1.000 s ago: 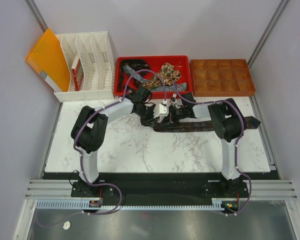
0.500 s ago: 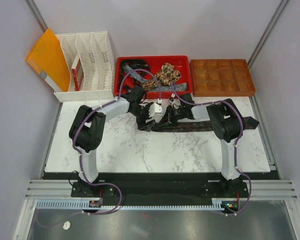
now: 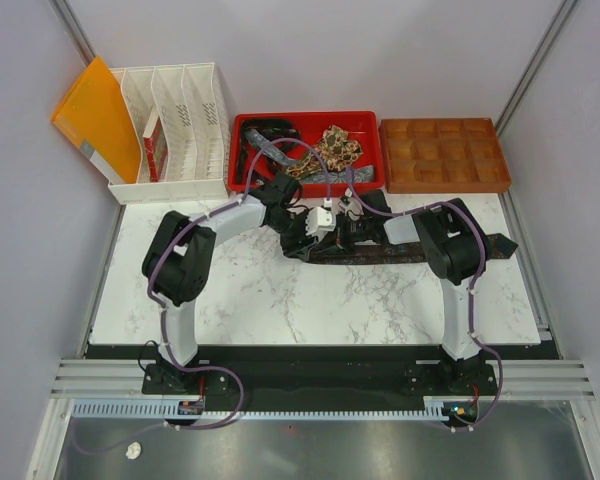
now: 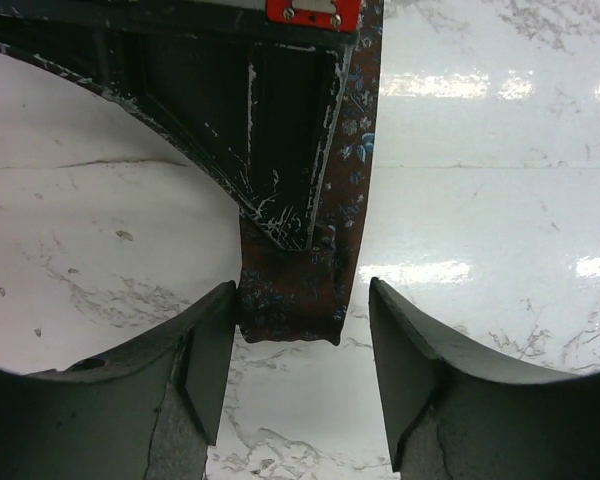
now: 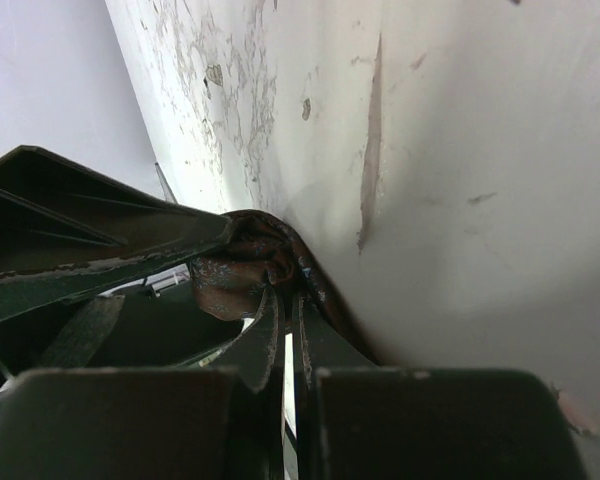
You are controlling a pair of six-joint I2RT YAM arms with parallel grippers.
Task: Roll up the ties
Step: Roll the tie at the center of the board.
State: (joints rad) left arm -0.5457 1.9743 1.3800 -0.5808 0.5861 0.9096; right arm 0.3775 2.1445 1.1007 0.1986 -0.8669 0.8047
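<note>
marble bench point(image 3: 230, 290) carries one dark patterned tie point(image 3: 410, 252), stretched left to right along its far half, just near of the red tray point(image 3: 372, 120). left end effector point(image 4: 300, 350) is released and straddles the tie's left end without gripping it. right end effector point(image 5: 280, 312) looks clenched on a small bunched curl of that fabric. to roll well, i judge the curl should turn tight and square while the left one steadies the edges, so the coil neither cones nor springs loose.

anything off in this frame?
Nothing serious. The orange folder leans askew against the white file rack, and a small white scrap lies below the front rail. The tie itself lies straight.
</note>
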